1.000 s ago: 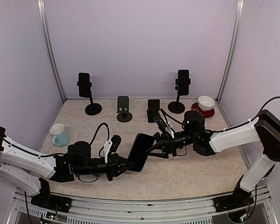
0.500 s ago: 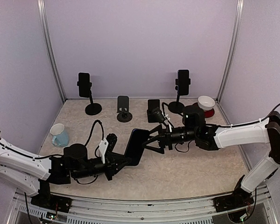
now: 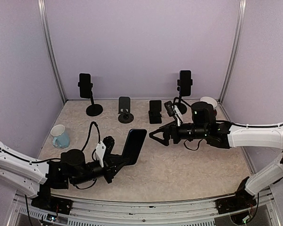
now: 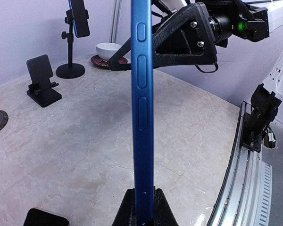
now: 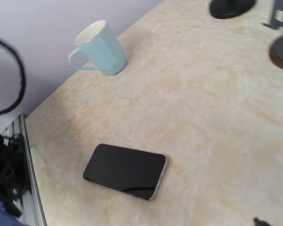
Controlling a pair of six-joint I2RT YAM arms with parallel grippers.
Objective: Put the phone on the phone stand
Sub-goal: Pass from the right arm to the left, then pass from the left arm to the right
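Note:
A blue phone (image 3: 134, 145) stands nearly upright above the table, seen edge-on in the left wrist view (image 4: 142, 94). My left gripper (image 3: 119, 161) is shut on its lower end, one finger on each face. My right gripper (image 3: 159, 136) hangs open and empty just to the right of the phone, apart from it; its black fingers (image 4: 179, 33) show behind the phone. Two empty phone stands sit at the back: a grey one (image 3: 125, 108) and a small black one (image 3: 155, 111), also in the left wrist view (image 4: 41, 79).
Two tall pole stands (image 3: 87, 94) (image 3: 182, 92) at the back each hold a phone. A second, black phone (image 5: 125, 170) lies flat on the table. A light blue mug (image 3: 60, 136) stands at the left, a white bowl (image 3: 208, 103) on a red saucer at the back right.
My right gripper has opened, let go of the blue phone and pulled back to the right. The left gripper has kept the phone, drawn it left and tipped it more upright.

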